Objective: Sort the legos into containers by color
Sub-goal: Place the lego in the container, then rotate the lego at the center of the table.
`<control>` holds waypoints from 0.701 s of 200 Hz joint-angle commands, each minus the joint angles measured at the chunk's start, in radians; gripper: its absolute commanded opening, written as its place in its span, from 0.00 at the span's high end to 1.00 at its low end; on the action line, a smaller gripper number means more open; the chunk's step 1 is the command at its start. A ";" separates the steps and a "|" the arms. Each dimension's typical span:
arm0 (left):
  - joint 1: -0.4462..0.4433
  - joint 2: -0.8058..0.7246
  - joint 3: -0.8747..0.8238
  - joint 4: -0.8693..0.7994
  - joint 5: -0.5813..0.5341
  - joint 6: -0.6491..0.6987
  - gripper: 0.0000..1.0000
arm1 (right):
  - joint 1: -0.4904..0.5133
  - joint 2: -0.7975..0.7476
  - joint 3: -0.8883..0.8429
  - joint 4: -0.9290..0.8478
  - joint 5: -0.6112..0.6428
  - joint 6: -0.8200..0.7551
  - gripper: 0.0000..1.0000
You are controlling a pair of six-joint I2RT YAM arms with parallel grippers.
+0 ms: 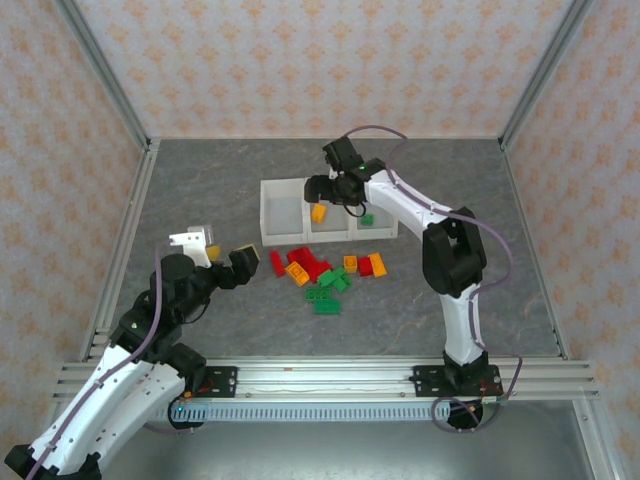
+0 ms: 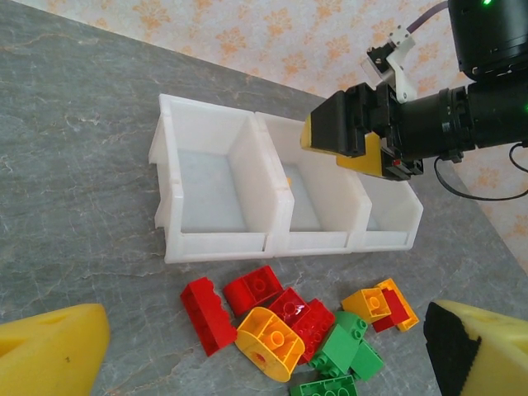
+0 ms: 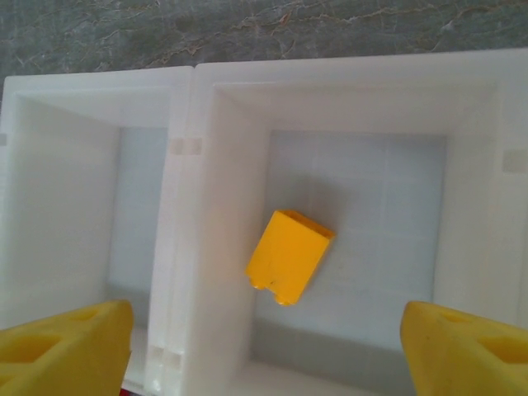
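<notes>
Plastic is making the legos [image 1: 320,275] light, stiff and smooth-sided. By my judgement each is wanting a pinch across two flat opposite faces, not across the studs, since a slanted grip is likely to let one squirt out. They are lying heaped on the table [image 1: 200,190] just in front of the bins [image 1: 266,212], with red, orange and green pieces touching and overlapping. An outer piece with free sides is looking like the easiest pick.

At the left, the left gripper [image 1: 228,262] is hovering beside the heap. Its fingers [image 2: 49,351] are standing wide apart with nothing between them.

Moving along the row, the left bin [image 2: 206,186] is showing a bare floor. The middle bin [image 3: 363,173] is holding one orange brick [image 3: 289,256], which is lying smooth face up, turned askew with one corner against the left wall. The right gripper [image 1: 335,190] is hanging over this bin with its fingers [image 3: 466,346] spread to either side. The brick is lying free on the floor below them, gripped by nothing.

The right bin [image 1: 385,232] is holding one green brick [image 1: 367,219]. Red is the colour with no piece in any bin, so the bare left bin is looking like its place, though that is only a guess.
</notes>
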 commanded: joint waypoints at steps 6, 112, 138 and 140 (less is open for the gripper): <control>-0.007 0.003 -0.007 0.030 -0.004 0.016 0.01 | 0.032 -0.102 -0.001 -0.064 0.063 0.027 0.11; -0.008 0.018 -0.008 0.036 0.019 0.019 0.01 | 0.024 -0.607 -0.586 -0.081 0.301 0.098 0.03; -0.008 0.018 -0.008 0.035 0.021 0.019 0.01 | -0.049 -0.654 -0.708 -0.079 0.307 0.083 0.05; -0.008 0.017 -0.008 0.036 0.020 0.019 0.01 | -0.054 -0.655 -0.716 -0.078 0.307 0.082 0.05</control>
